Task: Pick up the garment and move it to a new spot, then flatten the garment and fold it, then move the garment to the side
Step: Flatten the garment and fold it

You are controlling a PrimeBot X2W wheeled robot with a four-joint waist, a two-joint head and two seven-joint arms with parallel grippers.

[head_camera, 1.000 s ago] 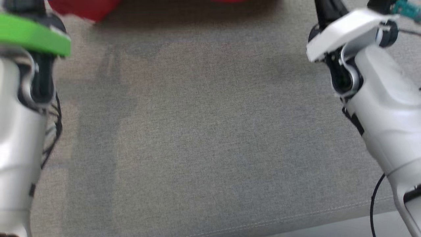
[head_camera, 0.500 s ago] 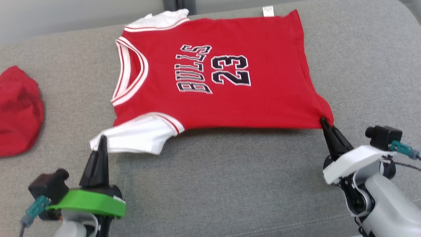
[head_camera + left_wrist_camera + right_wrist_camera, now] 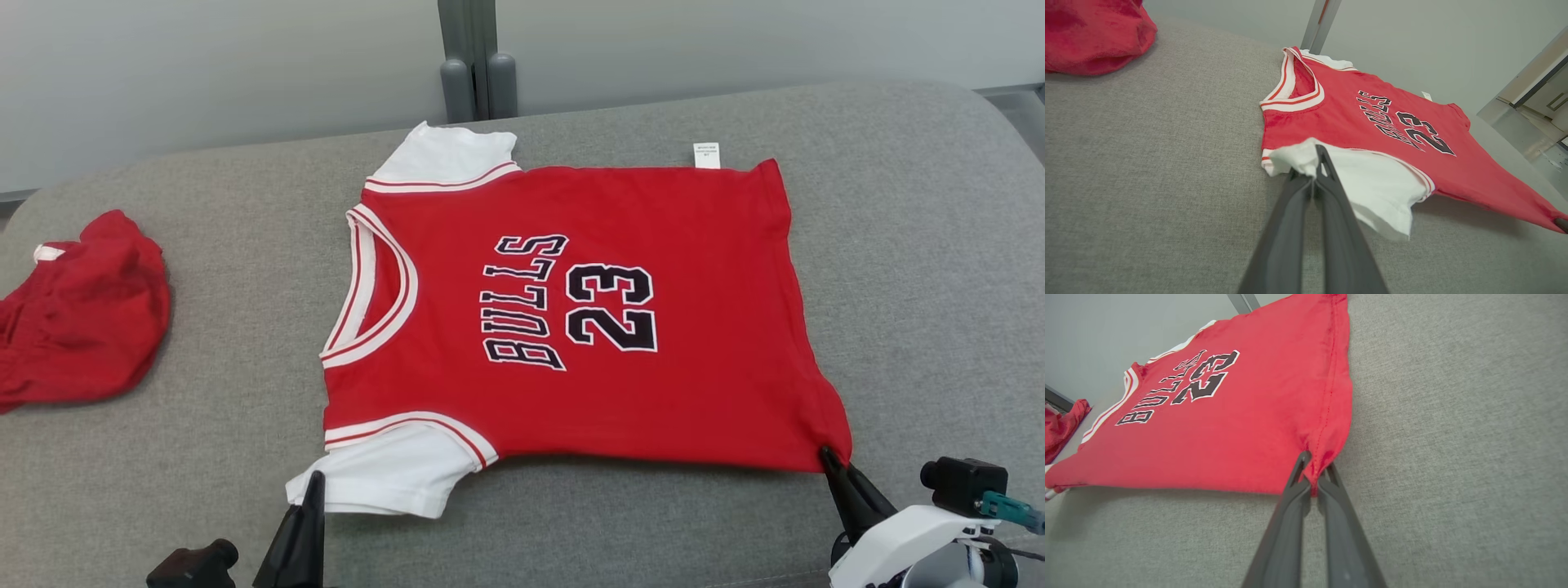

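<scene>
**Red jersey point(image 3: 588, 327) flat on the grey cushion point(image 3: 898, 245), pinched at two near corners**

Spread face up across the middle of the cushion, long axis along the cushion's length. Neckline toward the cushion's left end, hem toward its right end, with "BULLS 23" in black, white-edged letters reading sideways. Smooth red knit, white trim with thin red stripes at neck and armholes, short white sleeves toward the cushion's far and near sides, small white tag point(image 3: 706, 155) at the far hem corner. Lifted slightly off the cushion along the near edge.

Clamped at the near sleeve's edge by the left gripper point(image 3: 314, 490), jaws closed tight on white cloth. Clamped at the near hem corner by the right gripper point(image 3: 833, 461), jaws likewise pressed together on red cloth.

Coarse woven grey upholstery, rounded at the corners. Toward the cushion's left end, well apart from the jersey: crumpled red garment point(image 3: 82, 318). Behind the cushion's far edge: pale wall, grey post point(image 3: 478, 73).
</scene>
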